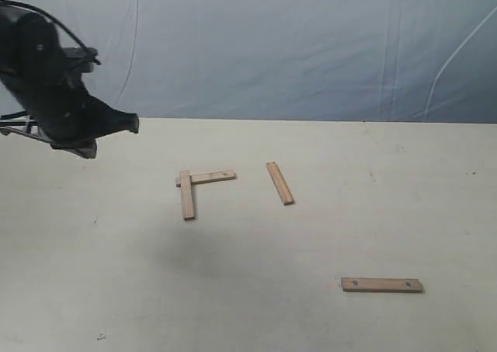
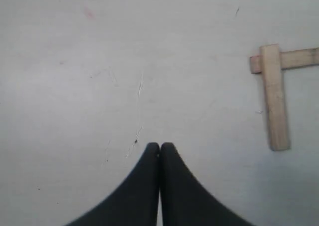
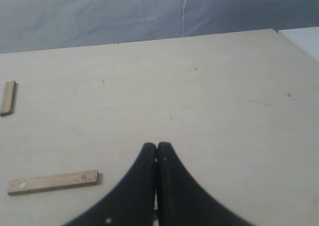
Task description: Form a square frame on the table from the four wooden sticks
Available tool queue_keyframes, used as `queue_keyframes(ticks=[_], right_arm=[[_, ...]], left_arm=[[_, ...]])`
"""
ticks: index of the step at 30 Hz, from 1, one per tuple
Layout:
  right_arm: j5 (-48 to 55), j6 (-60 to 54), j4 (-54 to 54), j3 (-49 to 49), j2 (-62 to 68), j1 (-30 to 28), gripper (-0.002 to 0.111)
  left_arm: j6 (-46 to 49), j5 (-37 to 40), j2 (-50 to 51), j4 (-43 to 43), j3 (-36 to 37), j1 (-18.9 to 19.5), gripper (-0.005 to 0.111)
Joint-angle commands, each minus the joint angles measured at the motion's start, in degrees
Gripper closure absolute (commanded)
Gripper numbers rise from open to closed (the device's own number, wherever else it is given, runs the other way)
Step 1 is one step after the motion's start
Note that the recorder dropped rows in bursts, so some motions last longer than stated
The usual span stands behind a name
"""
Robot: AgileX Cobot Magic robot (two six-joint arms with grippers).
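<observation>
Four light-brown wooden sticks lie on the pale table. Two form an L near the middle: one stick lies over the end of another; the left wrist view shows the same pair. A third stick lies slanted just right of them. The fourth stick, with holes at both ends, lies alone at the front right, also in the right wrist view. My left gripper hangs shut and empty above the table's far left. My right gripper is shut and empty, outside the exterior view.
A blue-grey cloth backdrop rises behind the table's far edge. The right wrist view shows the table's far corner and the end of the slanted stick at its border.
</observation>
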Motion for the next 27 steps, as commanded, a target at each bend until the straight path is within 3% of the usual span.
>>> queue_keyframes(ticks=[1, 6, 15, 21, 27], right_arm=[[-0.33, -0.11, -1.13, 0.04, -0.21, -0.09, 0.109], [-0.33, -0.11, -1.03, 0.04, -0.21, -0.09, 0.109], [-8.64, -0.11, -1.03, 0.04, -0.21, -0.09, 0.109], [-23.89, -0.11, 0.78, 0.04, -0.21, -0.09, 0.109], [-34.53, 3.21, 19.13, 0.04, -0.21, -0.09, 0.109]], left_arm=[[-2.41, -14.40, -19.71, -0.84, 15.57, 0.25, 0.107], [-4.30, -21.70, -46.38, -0.96, 30.66, 0.25, 0.107], [-4.55, -24.18, -75.12, -2.94, 48.82, 0.25, 0.107], [-4.55, -27.57, -90.14, -8.22, 56.07, 0.25, 0.107], [-2.26, -35.44, -96.86, -8.22, 65.20, 0.25, 0.107]])
